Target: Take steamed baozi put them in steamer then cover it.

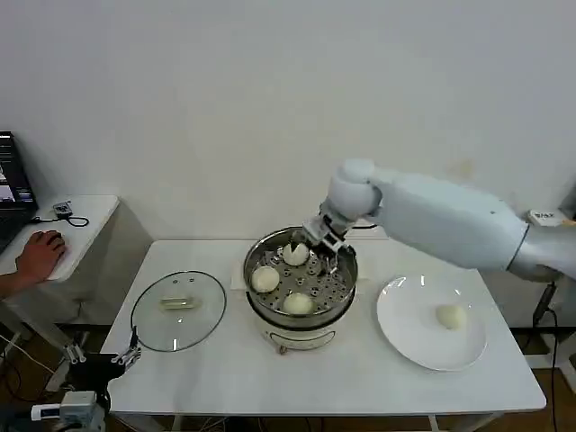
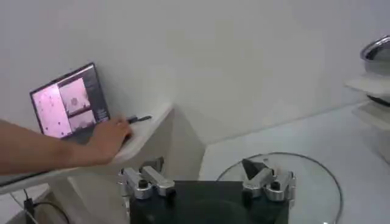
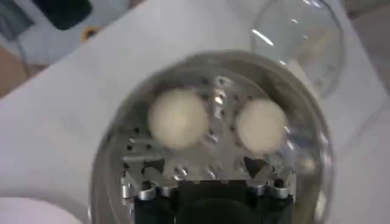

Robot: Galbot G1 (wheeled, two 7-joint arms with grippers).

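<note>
While the right end effector (image 1: 317, 245) is hovering over the steamer (image 1: 300, 286), its fingers are parting beside a bun (image 1: 296, 255) on the tray; it should be rising straight, avoiding the two buns (image 3: 178, 118) nearby. One bun (image 1: 451, 316) is waiting on the plate (image 1: 405, 346); the left end effector (image 2: 207, 184) is idling open beside the glass lid (image 1: 153, 328).

steamer (image 3: 122, 152) | three baozi (image 3: 178, 119) on tray | glass lid (image 3: 298, 42) beside

The right gripper (image 1: 317, 245) is partly covering a baozi (image 1: 296, 255) in the steamer (image 1: 343, 286), its fingers fully open.
</note>
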